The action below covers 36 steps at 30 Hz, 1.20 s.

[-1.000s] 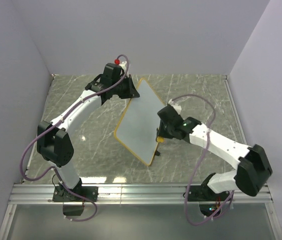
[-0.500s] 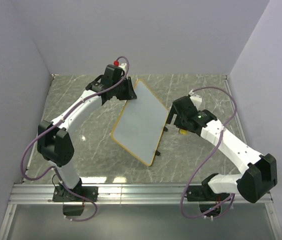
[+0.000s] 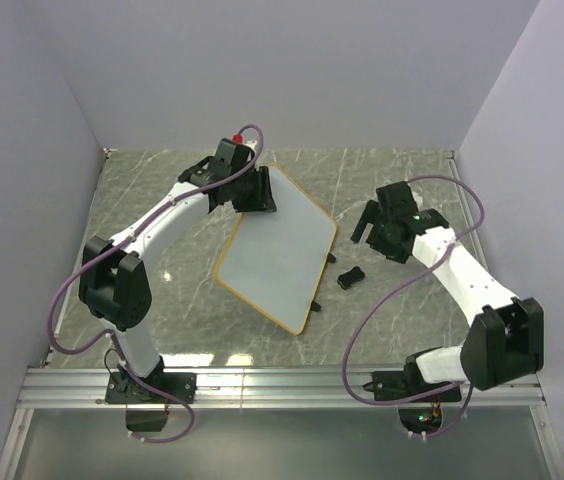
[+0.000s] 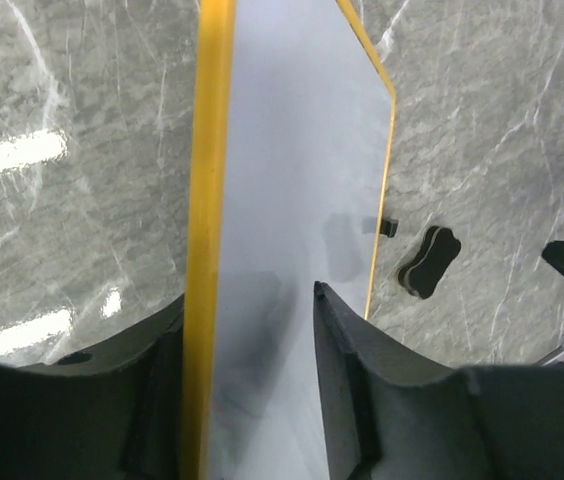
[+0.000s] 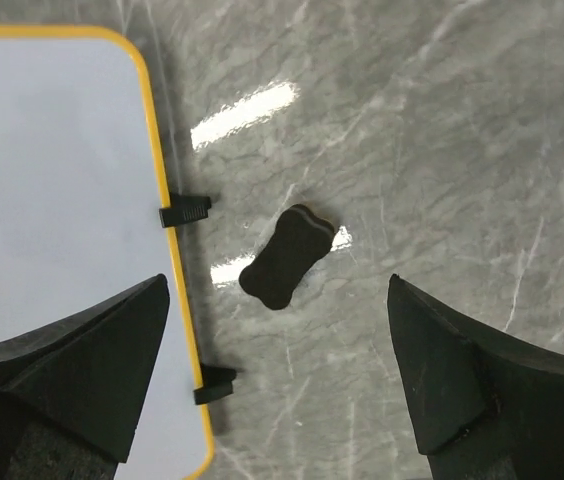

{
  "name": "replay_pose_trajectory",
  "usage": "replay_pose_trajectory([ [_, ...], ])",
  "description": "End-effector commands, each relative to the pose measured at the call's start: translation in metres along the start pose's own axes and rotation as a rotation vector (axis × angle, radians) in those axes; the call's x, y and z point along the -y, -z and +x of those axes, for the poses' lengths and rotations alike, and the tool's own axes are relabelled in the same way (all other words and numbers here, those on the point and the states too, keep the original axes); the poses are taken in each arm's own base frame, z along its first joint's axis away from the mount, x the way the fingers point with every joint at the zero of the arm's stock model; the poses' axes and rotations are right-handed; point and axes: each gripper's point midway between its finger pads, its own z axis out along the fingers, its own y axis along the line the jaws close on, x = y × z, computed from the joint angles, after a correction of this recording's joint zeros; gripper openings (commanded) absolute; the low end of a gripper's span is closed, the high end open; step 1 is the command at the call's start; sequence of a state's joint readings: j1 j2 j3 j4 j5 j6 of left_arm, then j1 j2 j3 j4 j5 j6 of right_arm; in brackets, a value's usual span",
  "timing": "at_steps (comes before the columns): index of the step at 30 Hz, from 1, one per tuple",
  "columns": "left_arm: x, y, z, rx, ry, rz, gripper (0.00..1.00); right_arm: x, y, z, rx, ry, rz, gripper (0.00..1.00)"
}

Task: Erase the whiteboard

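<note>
Marble bench bears the whiteboard, left fingers opening at its far edge, eraser beside its clipped edge under wide-spread right fingers.

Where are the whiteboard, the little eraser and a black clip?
whiteboard (image 3: 277,255), top external view, middle of its white face.
eraser (image 5: 289,256), right wrist view, its dark middle.
black clip (image 5: 184,212), right wrist view, upper clip's middle.

left arm and right arm: white links, black joints, mauve cable along each; red knob on left wrist, green light on right; right end effector matte black
</note>
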<state>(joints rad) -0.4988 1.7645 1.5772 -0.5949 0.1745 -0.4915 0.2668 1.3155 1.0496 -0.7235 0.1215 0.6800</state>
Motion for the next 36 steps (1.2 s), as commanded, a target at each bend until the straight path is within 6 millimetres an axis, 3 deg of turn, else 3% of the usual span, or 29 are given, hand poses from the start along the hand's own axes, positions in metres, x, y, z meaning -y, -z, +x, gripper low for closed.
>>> replay_pose_trajectory([
  [1, 0.012, 0.002, 0.01, -0.023, -0.009, 0.029, 0.5, -0.003, 0.001, -0.005, -0.005, 0.123, 0.029, 0.97],
  [4, 0.01, 0.003, 0.009, -0.016, -0.015, 0.018, 0.61, -0.005, 0.007, -0.003, 0.026, 0.114, -0.025, 0.96],
  [7, 0.011, 0.004, 0.007, -0.012, -0.01, 0.019, 0.75, -0.007, 0.008, 0.011, 0.009, 0.084, -0.084, 0.96],
  [8, 0.012, 0.004, 0.006, -0.009, -0.008, 0.02, 0.87, -0.009, 0.009, 0.014, -0.002, 0.077, -0.105, 0.96],
  [11, 0.015, 0.01, -0.002, 0.014, -0.004, 0.019, 0.96, -0.012, 0.012, 0.016, 0.002, 0.064, -0.133, 0.96],
  [17, 0.021, 0.021, -0.019, 0.05, -0.01, 0.01, 0.99, -0.017, 0.023, -0.002, 0.052, 0.109, -0.133, 0.97],
  [21, 0.012, 0.025, -0.022, 0.069, -0.02, -0.043, 1.0, -0.021, 0.032, -0.014, 0.084, 0.123, -0.14, 0.98],
  [28, -0.028, 0.031, -0.022, 0.08, -0.021, -0.167, 0.99, -0.038, 0.053, -0.025, 0.13, 0.148, -0.235, 0.98],
  [34, -0.089, 0.045, -0.03, 0.104, 0.028, -0.28, 0.99, -0.054, 0.074, -0.03, 0.166, 0.186, -0.345, 0.99],
  [36, -0.099, 0.054, -0.034, 0.12, 0.023, -0.308, 0.99, -0.055, 0.081, -0.033, 0.187, 0.19, -0.362, 0.99],
])
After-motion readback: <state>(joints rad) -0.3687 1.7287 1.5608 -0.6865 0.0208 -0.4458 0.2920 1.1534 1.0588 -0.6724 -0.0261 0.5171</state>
